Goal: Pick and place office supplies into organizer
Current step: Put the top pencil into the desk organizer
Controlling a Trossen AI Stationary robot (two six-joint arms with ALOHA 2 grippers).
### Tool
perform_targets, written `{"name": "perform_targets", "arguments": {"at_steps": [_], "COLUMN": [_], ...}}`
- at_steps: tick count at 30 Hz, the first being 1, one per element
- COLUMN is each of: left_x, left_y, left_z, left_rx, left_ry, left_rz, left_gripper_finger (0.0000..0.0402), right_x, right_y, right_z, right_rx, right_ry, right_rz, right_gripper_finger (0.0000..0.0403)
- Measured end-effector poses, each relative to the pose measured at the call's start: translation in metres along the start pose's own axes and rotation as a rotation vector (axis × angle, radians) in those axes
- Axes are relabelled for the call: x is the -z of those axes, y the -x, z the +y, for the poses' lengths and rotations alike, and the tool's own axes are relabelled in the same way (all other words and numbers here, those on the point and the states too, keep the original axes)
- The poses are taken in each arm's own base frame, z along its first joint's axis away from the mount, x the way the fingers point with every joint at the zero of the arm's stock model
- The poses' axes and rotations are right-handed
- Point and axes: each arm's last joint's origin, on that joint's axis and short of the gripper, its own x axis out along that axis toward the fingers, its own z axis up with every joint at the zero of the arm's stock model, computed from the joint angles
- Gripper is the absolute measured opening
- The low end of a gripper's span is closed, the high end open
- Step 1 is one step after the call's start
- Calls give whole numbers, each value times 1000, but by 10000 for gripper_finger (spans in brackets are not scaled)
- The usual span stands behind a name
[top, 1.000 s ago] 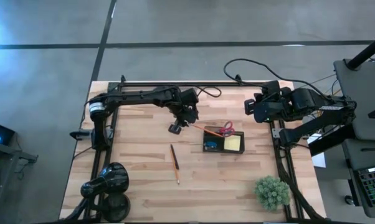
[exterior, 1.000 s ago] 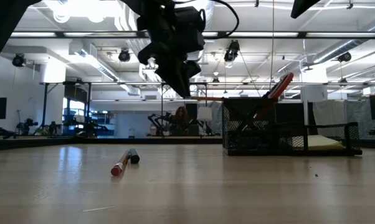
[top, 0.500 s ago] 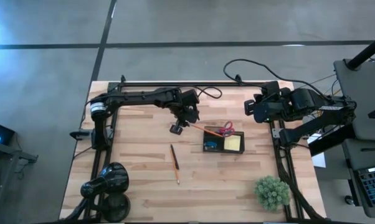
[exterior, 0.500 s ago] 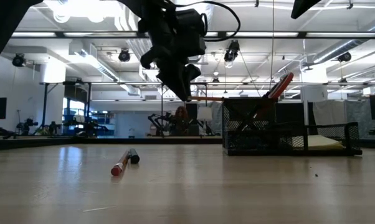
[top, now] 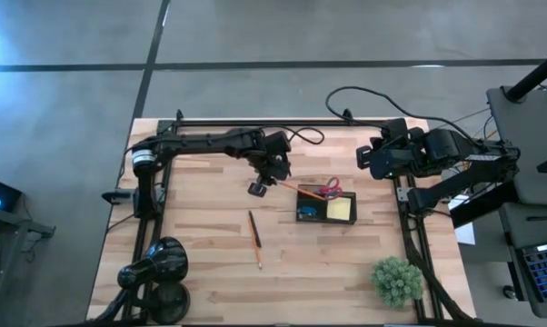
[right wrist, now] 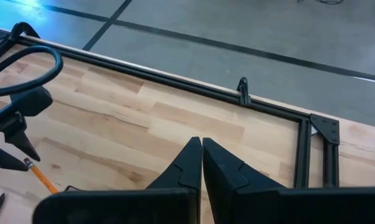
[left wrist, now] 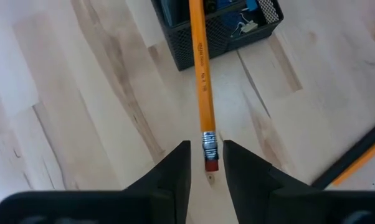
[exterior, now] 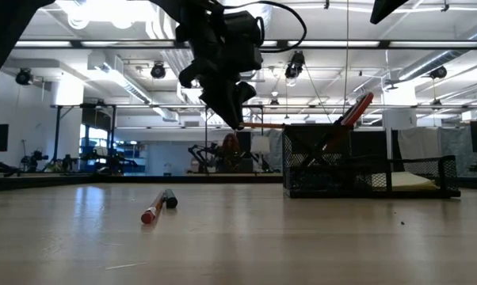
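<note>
1. Orange-yellow paint, a ribbed metal ferrule and a dull red eraser are seen on the pencil point(left wrist: 201, 74) with its eraser end between the fingers of the left gripper point(left wrist: 206, 163); the jaws are set narrow, not yet closed on that end.
2. Small dark print is seen along the pencil's barrel, but it cannot be read.
3. Ahead of the jaws, the pencil's far end rests over the rim of the organizer point(left wrist: 194, 46), a black wire-mesh box of rectangular shape.
4. In the high view the organizer point(top: 325, 217) is shown holding red-handled scissors point(top: 330, 190), a square yellow note pad point(top: 339, 209) and a small blue piece point(top: 305, 213).
5. To one side of the left gripper point(top: 258, 187), well apart from it, a second pencil point(top: 254, 239) lies flat on the pale wooden table point(top: 210, 272).
6. The right gripper point(right wrist: 202, 163) is held at the table's far right edge, its smooth dark fingers pressed together with nothing between them.
</note>
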Motion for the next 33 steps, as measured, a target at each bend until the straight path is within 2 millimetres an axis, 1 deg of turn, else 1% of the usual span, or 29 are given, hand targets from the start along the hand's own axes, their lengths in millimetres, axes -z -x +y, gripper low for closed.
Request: {"name": "perform_targets", "arguments": {"at_steps": [2,5,9,14,17,20,26,30,32,33], "left_x": [-1,-2,-4,-6,-11,-19,-39,-49,-50,-51], "left_y": [0,-1,-1,-1,4,12,35,47,45,44], "left_z": [-1,-2,-2,-4,-9,-17,-30,-40,-46,-48], "left_rx": [2,0,-65,-83,-115,-172,-392,-523,-529,-526], "left_ry": [-4,-7,-17,-22,-35,-106,-212,-395,-502,-526], "left_rz": [0,-3,25,45,76,154,312,466,545,550], "left_gripper_finger": [69,43,12,9,9,9,9,9,9,9], "right_x": [0,0,0,0,0,0,0,0,0,0], "right_y": [0,0,0,0,0,0,0,0,0,0], "right_z": [0,0,0,0,0,0,0,0,0,0], "right_rx": [0,0,0,0,0,0,0,0,-1,-1], "right_ry": [1,1,2,5,9,27,37,44,63,71], "right_rz": [0,0,0,0,0,0,0,0,1,2], "right_gripper_finger": [9,9,9,9,9,9,9,9,9,9]}}
